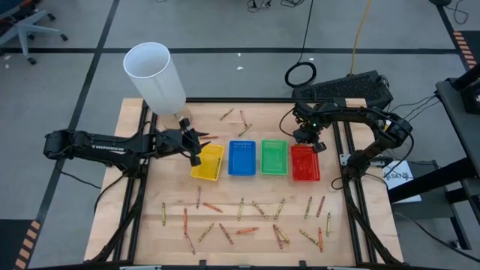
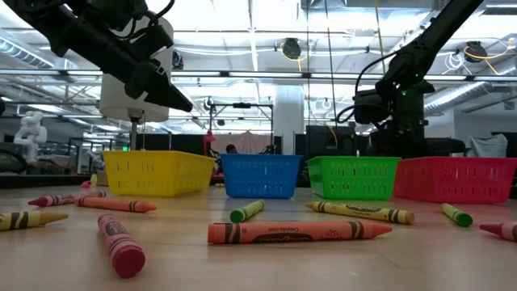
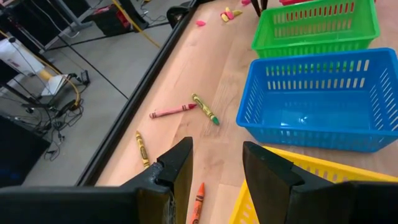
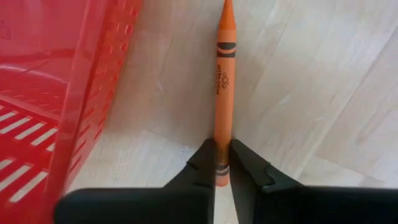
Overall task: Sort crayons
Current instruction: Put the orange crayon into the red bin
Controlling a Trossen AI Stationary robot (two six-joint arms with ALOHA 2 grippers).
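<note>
My right gripper (image 4: 222,171) is shut on an orange crayon (image 4: 224,81) on the wood beside the red tray (image 4: 56,93); in the high view it (image 1: 304,136) stands at that tray's far side. My left gripper (image 3: 214,165) hovers open over the yellow tray's (image 1: 208,162) far left corner, with another orange crayon (image 3: 197,202) on the table below it. Many crayons (image 1: 247,217) lie scattered on the near half of the table. Blue (image 1: 241,157) and green (image 1: 274,157) trays stand between the yellow and the red. My right gripper pinches the orange crayon's blunt end (image 4: 222,163) between its two fingers. The fingers come from above, pointing down, one on each long side of the crayon. The crayon seems to lie flat on the wood, its tip (image 4: 226,9) pointing away along the red tray's wall.
A tall white cylinder (image 1: 155,75) stands at the table's far left. A few crayons (image 1: 234,116) and pink scraps (image 3: 229,14) lie behind the trays. Red (image 3: 171,112), green (image 3: 205,109) and yellow (image 3: 142,148) crayons lie near the far edge.
</note>
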